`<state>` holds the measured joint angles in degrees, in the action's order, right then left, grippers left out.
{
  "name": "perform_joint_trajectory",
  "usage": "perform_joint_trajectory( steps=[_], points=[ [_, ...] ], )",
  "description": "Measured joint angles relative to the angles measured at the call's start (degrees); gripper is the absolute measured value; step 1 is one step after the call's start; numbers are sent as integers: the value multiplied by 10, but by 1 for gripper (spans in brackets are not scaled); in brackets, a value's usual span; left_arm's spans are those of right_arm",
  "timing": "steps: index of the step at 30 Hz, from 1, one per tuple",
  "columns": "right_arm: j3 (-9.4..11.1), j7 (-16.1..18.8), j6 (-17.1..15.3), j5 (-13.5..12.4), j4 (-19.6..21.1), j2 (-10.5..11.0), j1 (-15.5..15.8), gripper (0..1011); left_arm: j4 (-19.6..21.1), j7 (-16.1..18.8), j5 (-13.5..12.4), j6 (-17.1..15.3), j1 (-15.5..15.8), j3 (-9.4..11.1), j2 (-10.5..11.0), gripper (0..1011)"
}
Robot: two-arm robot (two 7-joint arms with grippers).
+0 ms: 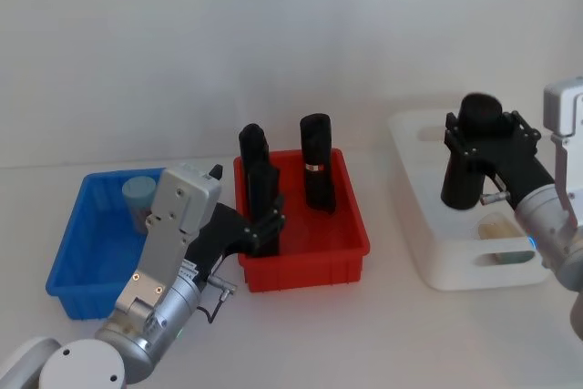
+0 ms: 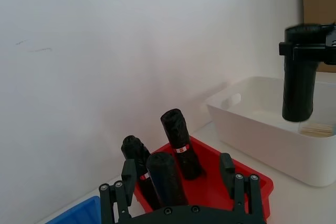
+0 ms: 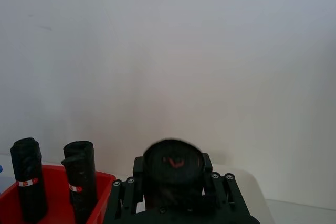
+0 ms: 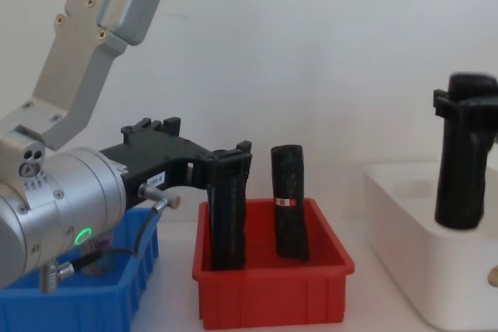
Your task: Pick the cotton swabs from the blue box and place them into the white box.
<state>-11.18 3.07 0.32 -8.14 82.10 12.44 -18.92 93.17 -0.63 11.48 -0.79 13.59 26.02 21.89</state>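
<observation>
Blue box (image 1: 77,248) at the bench's left held one jar of cotton swabs (image 1: 139,199) with a pale blue lid; a second jar (image 1: 499,228) lay in the white box (image 1: 428,225) on the right. Red bin (image 1: 351,225) between them held three upright black packs — the left gripper (image 1: 267,225) reached over its near-left corner, fingers (image 2: 233,182) spread around one pack (image 4: 227,211) without clamping it. Right gripper (image 1: 483,148) hung over the white box — fingers opening around a fourth black pack (image 1: 469,166), held upright.
</observation>
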Motion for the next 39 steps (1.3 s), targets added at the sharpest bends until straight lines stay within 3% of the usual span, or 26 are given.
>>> perform_joint_trajectory(
  steps=[15,39],
  points=[
    [2,17,-3,-2,-32,0,-7,1002,0,0,0,0,0,0,0,1000],
    [3,23,-3,-3,-44,-1,-10,1002,0,0,0,0,0,0,0,999]
  ],
)
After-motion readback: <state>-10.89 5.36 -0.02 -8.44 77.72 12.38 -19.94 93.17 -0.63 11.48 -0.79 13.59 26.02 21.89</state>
